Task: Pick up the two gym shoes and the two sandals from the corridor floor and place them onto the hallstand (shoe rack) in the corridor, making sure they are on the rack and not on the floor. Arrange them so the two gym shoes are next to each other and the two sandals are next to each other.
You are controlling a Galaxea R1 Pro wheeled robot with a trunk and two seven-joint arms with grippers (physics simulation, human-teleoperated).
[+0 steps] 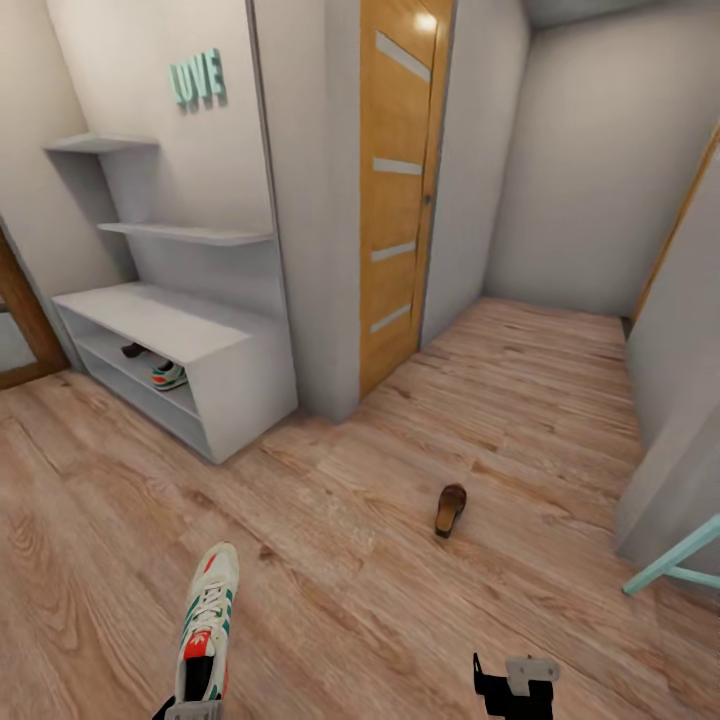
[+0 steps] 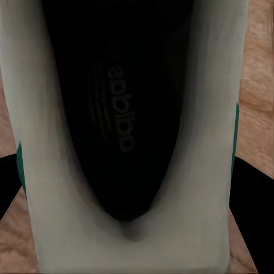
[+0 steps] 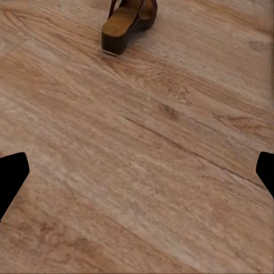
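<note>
Wide wood-plank corridor floor [image 1: 520, 400] open between the walls, grey hallstand [image 1: 240, 370] at left with one gym shoe [image 1: 168, 376] on its lower shelf, second white gym shoe [image 1: 207, 625] with green stripes held in left gripper [image 1: 190, 708] jaws, brown sandal [image 1: 450, 509] alone mid-floor, right gripper [image 1: 515, 688] jaws wide and empty.

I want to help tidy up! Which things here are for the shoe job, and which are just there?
For the job:
- gym shoe in the left gripper
- gym shoe on the rack
- sandal on the floor
- hallstand

Just there:
- wooden door
- LOVE sign
- teal frame
</note>
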